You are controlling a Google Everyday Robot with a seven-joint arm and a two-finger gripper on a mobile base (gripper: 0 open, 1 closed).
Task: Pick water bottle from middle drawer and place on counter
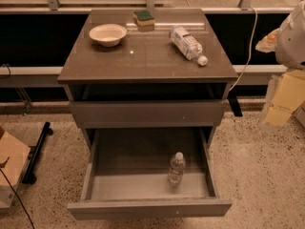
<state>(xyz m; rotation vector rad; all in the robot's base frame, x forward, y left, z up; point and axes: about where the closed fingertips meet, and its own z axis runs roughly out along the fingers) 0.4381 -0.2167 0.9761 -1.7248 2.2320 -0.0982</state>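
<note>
Water bottle (177,168) upright in middle drawer (143,207) — gripper (285,99) far right, well apart, grip state unclear.

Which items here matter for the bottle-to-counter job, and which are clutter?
Job: small clear ribbed water bottle, upright in open grey middle drawer; glossy brown counter; gripper, far right edge.
Clutter: white bowl, green sponge, white-blue-labelled larger bottle lying on counter.

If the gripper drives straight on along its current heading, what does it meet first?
Probably the speckled floor: the gripper, at the picture's right edge, seems to point downward outside the open middle drawer, wide of the water bottle. Depth is unclear.
</note>
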